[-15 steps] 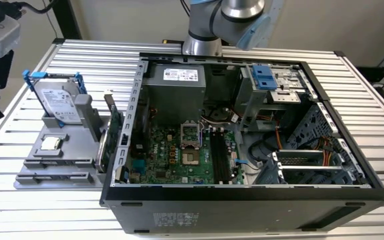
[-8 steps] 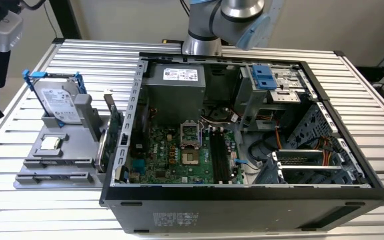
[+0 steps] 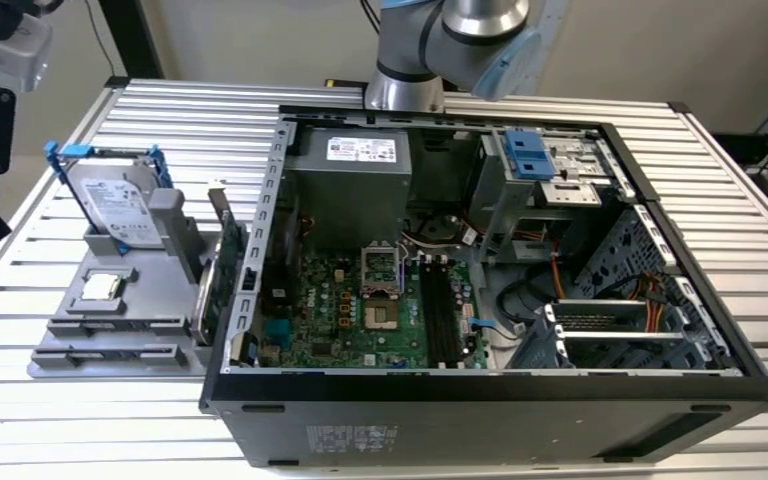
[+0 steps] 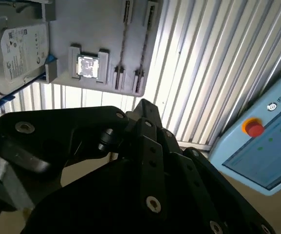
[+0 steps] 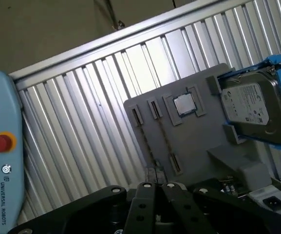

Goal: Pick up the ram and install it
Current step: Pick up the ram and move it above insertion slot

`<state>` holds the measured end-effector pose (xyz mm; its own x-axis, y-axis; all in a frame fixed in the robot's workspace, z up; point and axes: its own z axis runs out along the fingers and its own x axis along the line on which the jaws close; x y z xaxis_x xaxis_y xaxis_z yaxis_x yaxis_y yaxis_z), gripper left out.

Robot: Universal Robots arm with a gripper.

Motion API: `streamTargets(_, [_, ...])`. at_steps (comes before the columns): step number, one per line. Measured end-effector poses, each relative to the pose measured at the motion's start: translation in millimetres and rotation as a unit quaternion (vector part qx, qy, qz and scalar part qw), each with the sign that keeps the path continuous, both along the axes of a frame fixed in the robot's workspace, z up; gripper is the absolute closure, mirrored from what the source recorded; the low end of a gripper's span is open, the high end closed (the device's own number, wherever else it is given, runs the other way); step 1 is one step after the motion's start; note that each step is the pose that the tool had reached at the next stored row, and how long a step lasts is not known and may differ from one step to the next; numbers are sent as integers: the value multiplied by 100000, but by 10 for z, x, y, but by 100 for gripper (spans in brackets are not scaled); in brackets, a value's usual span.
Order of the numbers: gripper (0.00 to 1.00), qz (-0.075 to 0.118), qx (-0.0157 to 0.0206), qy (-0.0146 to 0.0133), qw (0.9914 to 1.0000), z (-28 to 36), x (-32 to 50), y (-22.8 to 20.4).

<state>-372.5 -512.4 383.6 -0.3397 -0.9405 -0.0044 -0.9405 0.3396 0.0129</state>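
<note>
Exterior cam: fixed, high, angled steeply down over the open computer case (image 3: 491, 390) at mid range. The arm (image 3: 404, 90) is on the far side and the grey parts tray (image 3: 117, 340) on the exterior view's left. Both wrist cams sit behind the claw (image 4: 141, 109), looking past its black body. Well beyond the claw both catch the ribbed table (image 5: 82, 122), tray, hard drive (image 5: 250, 109), CPU chip (image 5: 184, 104) and teach pendant (image 4: 262, 146), rotated roughly opposite each other. All three share tray, drive and chip.
</note>
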Motion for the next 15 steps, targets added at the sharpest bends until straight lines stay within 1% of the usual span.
streamTargets(2, [100, 1850, 7, -24, 99983, -6, 0, -1])
streamTargets(4, [100, 3498, 1, -25, 99939, -6, 0, 1])
streamTargets(6, [100, 5261, 1, -16, 99861, -6, -1, 1])
streamTargets(7, [100, 6246, 7, -28, 99805, -7, 0, 1])
streamTargets(9, [100, 8039, 4, -20, 99676, -7, 0, 1])
streamTargets(11, [100, 9852, 1, -17, 99513, -7, 0, 1])
streamTargets(15, [100, 13214, -1, -64, 99123, -8, 0, 2])
